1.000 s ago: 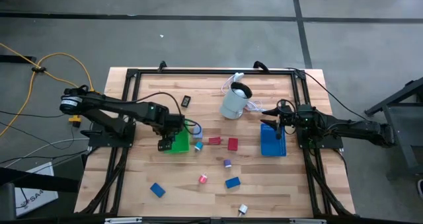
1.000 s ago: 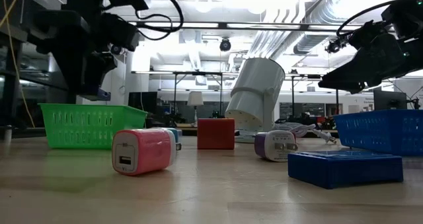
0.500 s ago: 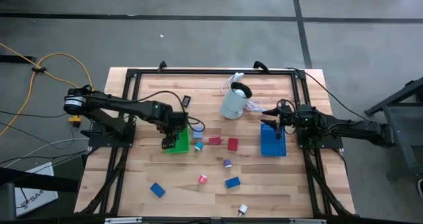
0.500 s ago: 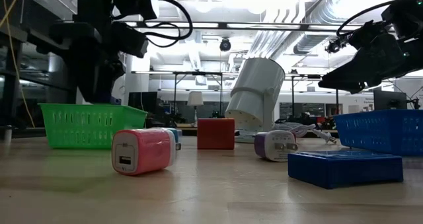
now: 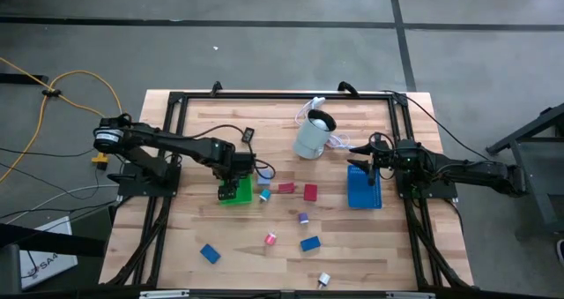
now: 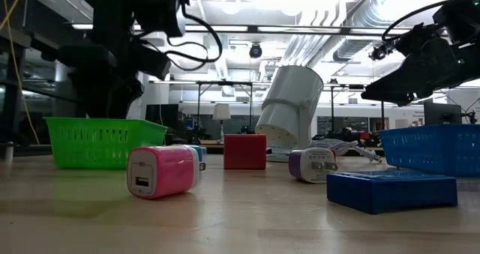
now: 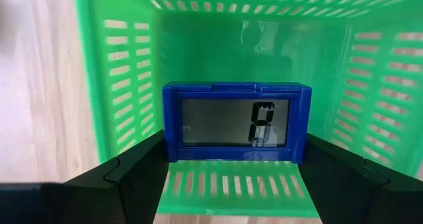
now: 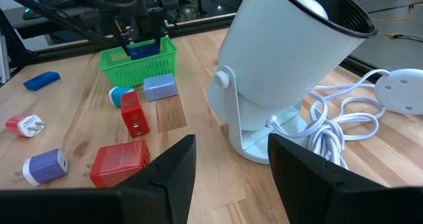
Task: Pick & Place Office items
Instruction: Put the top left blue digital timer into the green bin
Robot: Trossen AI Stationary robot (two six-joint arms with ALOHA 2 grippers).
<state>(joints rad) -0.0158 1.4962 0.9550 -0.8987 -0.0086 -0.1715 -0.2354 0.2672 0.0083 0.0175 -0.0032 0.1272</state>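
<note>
Since a second ago, the left tool (image 5: 231, 181) has come down over the green tray (image 5: 241, 193), while the right arm has stayed put. From above, the arm hides what it carries; the left wrist view shows the left tool clamped on a blue clock (image 7: 236, 121) with a grey display, held at about the height of the tray's rim. The right tool (image 5: 368, 164) hangs spread and empty above the blue tray (image 5: 363, 196). Its wrist view looks past the pale appliance (image 8: 284, 59) and coiled white cord (image 8: 337, 115) to red blocks (image 8: 132, 113), a purple plug (image 8: 45, 166) and a blue piece (image 8: 41, 80) scattered on the bench (image 5: 264, 264). At bench height, a blue block lies nearest.
</note>
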